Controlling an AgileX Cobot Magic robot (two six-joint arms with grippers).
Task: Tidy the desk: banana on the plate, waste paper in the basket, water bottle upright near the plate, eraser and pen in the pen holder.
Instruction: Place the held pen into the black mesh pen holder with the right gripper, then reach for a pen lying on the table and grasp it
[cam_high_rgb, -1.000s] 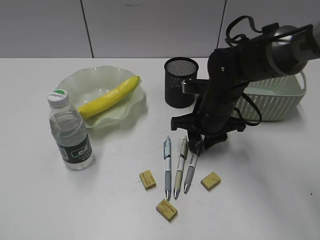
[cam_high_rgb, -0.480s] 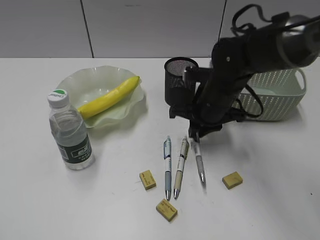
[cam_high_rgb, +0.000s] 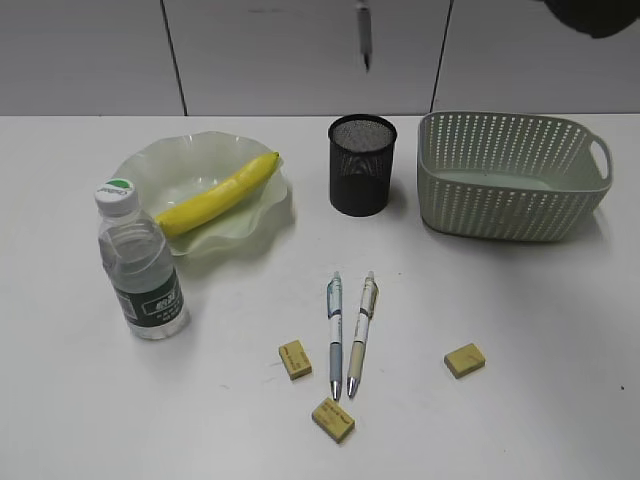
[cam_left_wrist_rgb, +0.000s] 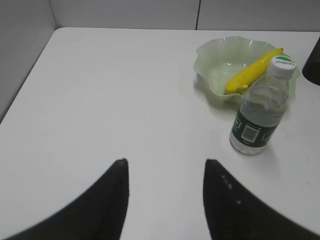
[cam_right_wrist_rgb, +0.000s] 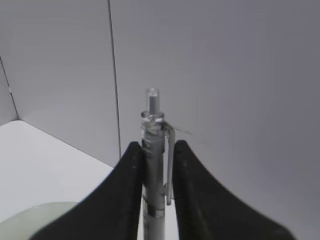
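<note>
My right gripper is shut on a grey pen, held upright in front of the wall. In the exterior view only the pen's lower end shows, hanging high above the black mesh pen holder. Two more pens and three tan erasers lie on the white desk. The banana lies on the green plate. The water bottle stands upright beside the plate. My left gripper is open over bare desk. No waste paper shows.
The pale green basket stands to the right of the pen holder. A dark part of the right arm shows at the top right corner. The left wrist view shows the bottle, the banana and the plate ahead on the right.
The right arm has risen out of the exterior view, lifting the third pen from the desk to high above the pen holder. The right eraser slid further right earlier.
</note>
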